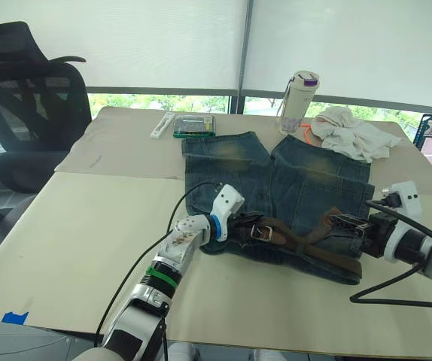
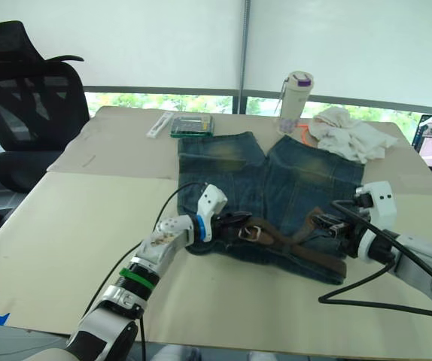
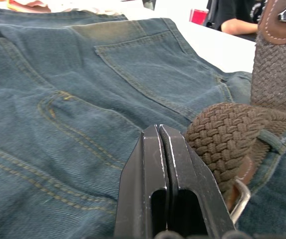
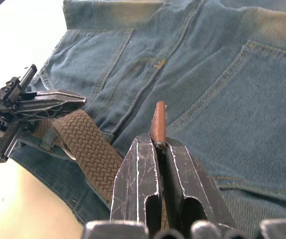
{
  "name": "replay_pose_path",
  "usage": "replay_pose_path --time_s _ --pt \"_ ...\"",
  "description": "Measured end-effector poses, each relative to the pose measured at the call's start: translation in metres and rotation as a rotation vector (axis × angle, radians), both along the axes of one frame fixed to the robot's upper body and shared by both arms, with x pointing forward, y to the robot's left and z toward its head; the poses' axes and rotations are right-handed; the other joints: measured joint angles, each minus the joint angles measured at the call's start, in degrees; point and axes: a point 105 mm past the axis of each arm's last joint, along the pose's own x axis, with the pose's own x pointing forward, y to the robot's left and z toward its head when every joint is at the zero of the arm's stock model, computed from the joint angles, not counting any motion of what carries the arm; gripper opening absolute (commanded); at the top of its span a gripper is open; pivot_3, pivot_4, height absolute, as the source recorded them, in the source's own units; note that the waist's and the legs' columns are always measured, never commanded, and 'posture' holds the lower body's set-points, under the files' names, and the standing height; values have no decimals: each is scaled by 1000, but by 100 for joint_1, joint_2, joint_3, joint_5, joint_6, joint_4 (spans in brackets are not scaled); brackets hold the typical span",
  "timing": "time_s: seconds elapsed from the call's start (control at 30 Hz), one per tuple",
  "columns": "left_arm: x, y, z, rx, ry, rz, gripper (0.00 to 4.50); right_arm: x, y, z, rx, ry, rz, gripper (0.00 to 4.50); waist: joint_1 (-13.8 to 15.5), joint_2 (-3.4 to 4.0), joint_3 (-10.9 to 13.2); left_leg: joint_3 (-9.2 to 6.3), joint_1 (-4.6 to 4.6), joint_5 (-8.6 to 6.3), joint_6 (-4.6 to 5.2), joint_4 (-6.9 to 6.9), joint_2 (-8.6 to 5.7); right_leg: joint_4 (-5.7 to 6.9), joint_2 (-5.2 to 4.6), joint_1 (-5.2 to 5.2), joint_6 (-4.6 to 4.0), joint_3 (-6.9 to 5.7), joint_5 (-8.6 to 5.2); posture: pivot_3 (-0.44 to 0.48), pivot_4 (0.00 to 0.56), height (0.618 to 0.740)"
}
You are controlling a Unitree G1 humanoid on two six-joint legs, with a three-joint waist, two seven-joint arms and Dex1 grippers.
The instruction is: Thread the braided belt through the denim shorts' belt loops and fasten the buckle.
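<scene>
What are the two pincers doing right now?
Left pincer: closed, empty, beside the braided belt.
Right pincer: closed on the belt's brown tip.

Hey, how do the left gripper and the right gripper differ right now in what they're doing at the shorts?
The right gripper is shut on the leather tip of the braided belt; the left gripper is shut with nothing between its fingers. The left gripper sits by the buckle; the right gripper is at the other end of the waistband. Both are just above the denim shorts.
</scene>
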Motion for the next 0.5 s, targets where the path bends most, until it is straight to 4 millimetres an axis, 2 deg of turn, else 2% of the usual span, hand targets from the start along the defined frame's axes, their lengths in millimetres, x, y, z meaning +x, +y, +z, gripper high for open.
replay_pose_path --time_s 0.2,0.5 --pt "-6 -1 1 -13 -5 -24 60 -1 -1 0 -5 -3 -8 0 4 0 0 0 0 0 0 1 0 0 0 0 0 0 0 0 150 740" --pt "-11 -10 -12 75 -37 -54 60 -1 -4 3 -4 -10 -22 0 25 0 -1 0 2 -1 1 6 0 -1 0 5 0 0 0 0 150 740"
